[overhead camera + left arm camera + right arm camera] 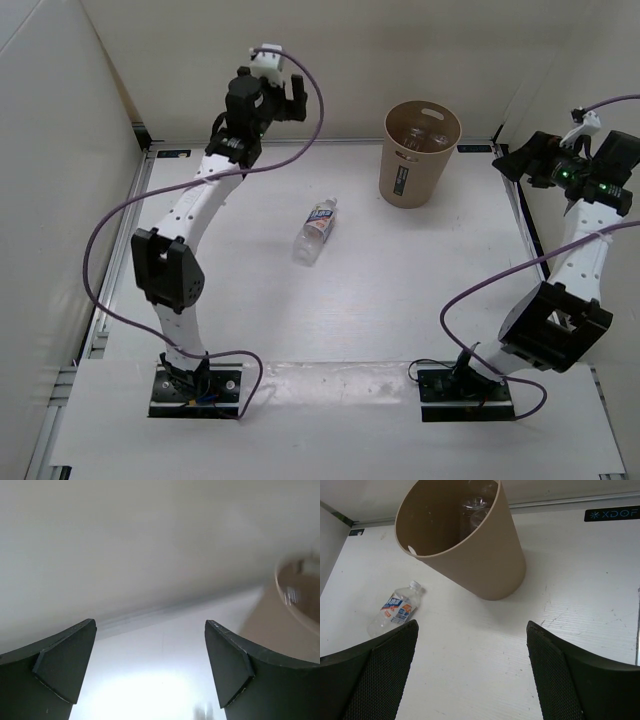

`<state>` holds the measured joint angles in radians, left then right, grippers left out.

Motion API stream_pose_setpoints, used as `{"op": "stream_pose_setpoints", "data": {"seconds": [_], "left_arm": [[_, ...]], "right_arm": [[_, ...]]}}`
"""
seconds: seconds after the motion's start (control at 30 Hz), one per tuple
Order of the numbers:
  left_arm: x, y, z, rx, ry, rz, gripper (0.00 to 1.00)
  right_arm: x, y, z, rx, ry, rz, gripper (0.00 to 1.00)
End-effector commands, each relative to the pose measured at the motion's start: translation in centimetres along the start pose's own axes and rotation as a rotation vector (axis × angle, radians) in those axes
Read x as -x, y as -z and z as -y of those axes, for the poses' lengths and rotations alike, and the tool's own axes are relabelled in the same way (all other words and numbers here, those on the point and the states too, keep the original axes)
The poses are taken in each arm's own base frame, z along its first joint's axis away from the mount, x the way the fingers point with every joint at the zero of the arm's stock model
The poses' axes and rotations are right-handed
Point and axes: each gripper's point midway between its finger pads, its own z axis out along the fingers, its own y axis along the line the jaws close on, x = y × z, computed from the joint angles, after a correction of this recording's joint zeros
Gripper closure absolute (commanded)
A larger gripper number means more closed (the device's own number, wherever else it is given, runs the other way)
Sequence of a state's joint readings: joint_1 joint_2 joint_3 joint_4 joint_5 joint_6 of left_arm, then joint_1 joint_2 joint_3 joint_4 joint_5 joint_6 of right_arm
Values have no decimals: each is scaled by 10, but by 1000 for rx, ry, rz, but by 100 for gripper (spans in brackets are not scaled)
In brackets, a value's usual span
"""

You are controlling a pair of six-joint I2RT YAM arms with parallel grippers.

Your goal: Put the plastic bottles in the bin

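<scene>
- Across the white table [400,300], I see one plastic bottle [317,230] lying on its side near the middle, well apart from both arms.
- Toward the far side the tan bin [415,180] stands upright, with at least one clear bottle [475,507] inside.
- Plain pale walls [330,50] box the table in.
- My left gripper [150,630] hangs raised by the back wall, jaws apart, empty.
- My right gripper [472,630] faces the bin from the right edge, jaws apart, empty.

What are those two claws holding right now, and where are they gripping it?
Nothing. The left gripper and the right gripper both stand open and empty. The labelled bottle lies on the table, touched by neither.
</scene>
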<state>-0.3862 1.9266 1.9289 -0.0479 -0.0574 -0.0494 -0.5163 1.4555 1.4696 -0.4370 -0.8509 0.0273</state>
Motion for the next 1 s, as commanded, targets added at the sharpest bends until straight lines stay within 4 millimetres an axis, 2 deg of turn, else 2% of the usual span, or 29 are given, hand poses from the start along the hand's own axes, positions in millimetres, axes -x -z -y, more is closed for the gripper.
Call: {"op": "stream_pose_setpoints", "data": {"seconds": [0.0,0.03,0.1,0.13,0.27,0.37,0.43,0.47,0.53,0.57,0.77,0.8,0.97], "left_arm": [[-101,38,48,-217,-112,-312,0],[-104,50,59,-277,-102,-337,0],[-135,65,65,-316,-77,-431,0],[-145,70,74,-359,-55,-461,0],[-183,94,83,-380,20,-617,0],[-205,106,85,-385,17,-676,0],[-212,106,86,-386,30,-705,0],[-228,109,88,-393,36,-753,0],[-236,112,92,-403,32,-778,0],[-246,112,93,-405,32,-804,0],[-266,116,101,-392,56,-880,0],[-274,119,100,-383,57,-908,0],[-290,126,99,-346,50,-965,0]], "right_arm": [[10,-7,-6,8,45,21,10],[7,-9,-9,16,47,11,10],[5,-11,-10,20,50,2,10],[4,-13,-11,26,52,-4,10],[2,-18,-10,28,46,-17,10],[2,-19,-8,22,38,-20,10],[3,-18,-7,17,26,-19,10],[1,-18,-7,19,33,-23,10],[1,-17,-6,16,32,-24,10],[-1,-17,-7,16,26,-28,10],[-3,-11,-3,2,10,-30,10],[-4,-11,-1,-2,4,-30,10],[-6,-8,3,-11,-13,-30,10]]}}
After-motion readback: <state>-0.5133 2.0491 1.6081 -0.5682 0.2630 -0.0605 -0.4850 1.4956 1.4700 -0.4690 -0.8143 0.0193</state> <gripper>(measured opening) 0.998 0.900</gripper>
